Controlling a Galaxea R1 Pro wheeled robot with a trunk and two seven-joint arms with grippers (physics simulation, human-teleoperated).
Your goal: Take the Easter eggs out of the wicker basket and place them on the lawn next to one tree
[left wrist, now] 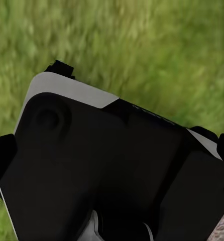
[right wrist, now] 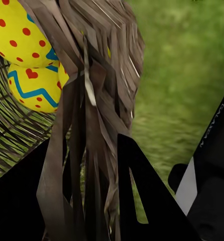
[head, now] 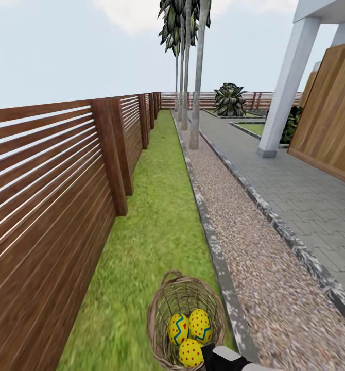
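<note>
1. All three Easter eggs (head: 191,335) are sitting in the wicker basket (head: 162,324), bunched together and touching, so nothing's been taken out yet. Basically the whole job is left: every egg needs lifting out and setting down beside one tree.
2. The basket is held up over the lawn (head: 152,226), close to the stone kerb (head: 206,216) on its gravel side.
3. The right tool (right wrist: 84,165) has its dark fingers on either side of the basket's woven rim, and it looks clamped on it. I can't tell whether the left tool is apart or together: its wrist view is mostly dark robot casing (left wrist: 102,165) over grass.
4. The nearest tree (head: 197,93) stands well ahead along the gravel strip (head: 255,247), with more behind it.
5. Around that: slatted wooden fence (head: 49,206) along the lawn's far edge, grey paving (head: 306,196), and a white pillar (head: 286,87).
</note>
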